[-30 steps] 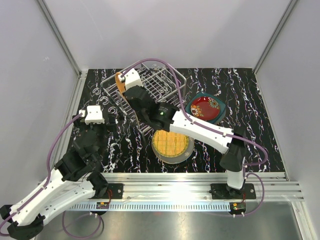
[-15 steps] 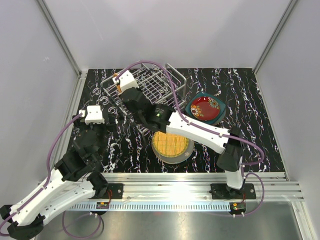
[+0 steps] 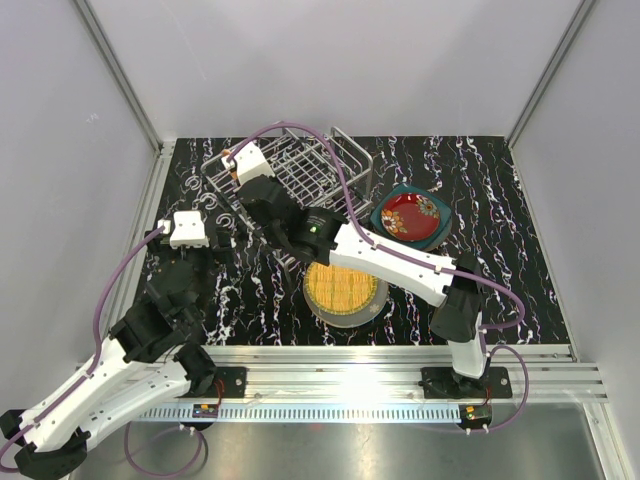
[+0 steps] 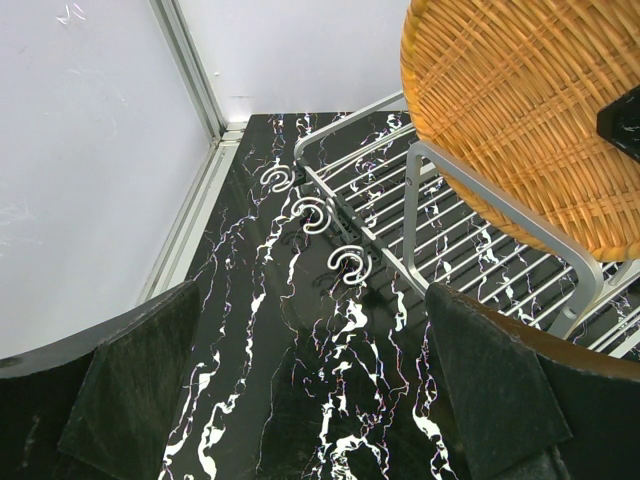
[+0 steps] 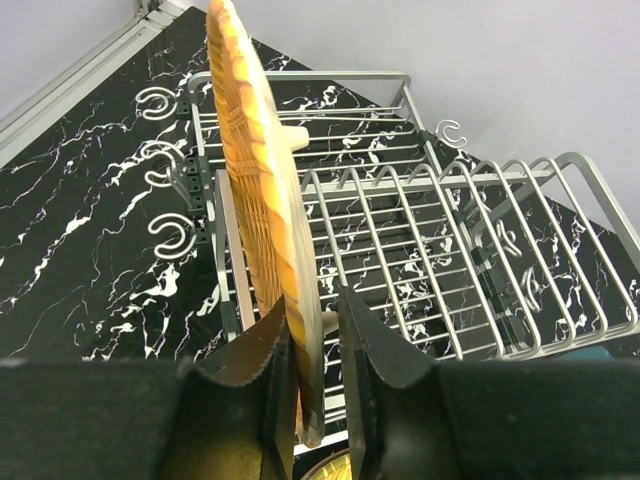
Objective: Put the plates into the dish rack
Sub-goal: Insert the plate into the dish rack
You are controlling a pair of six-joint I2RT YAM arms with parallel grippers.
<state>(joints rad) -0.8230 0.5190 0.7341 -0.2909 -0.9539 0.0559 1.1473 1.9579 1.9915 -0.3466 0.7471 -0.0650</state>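
Observation:
My right gripper [image 3: 236,166] is part open around the rim of an orange woven plate [image 5: 250,170] and holds it upright on edge at the left end of the silver wire dish rack [image 3: 310,175]. In the right wrist view the gripper's fingers stand slightly apart around the plate's near rim just inside the rack's end rail [image 5: 225,250]. The left wrist view shows the same plate [image 4: 510,100] above the rack [image 4: 440,220]. My left gripper [image 3: 222,238] is open and empty over the table just left of the rack, as the left wrist view [image 4: 312,330] shows.
A second orange woven plate [image 3: 345,285] lies on a grey plate [image 3: 377,310] in front of the rack. A red patterned plate [image 3: 408,215] lies on a dark teal plate [image 3: 400,192] to the right. Curled wire hooks [image 4: 310,213] stick out of the rack's left side.
My right gripper has kept the upright orange plate almost in place at the rack's left end. The left arm has not moved.

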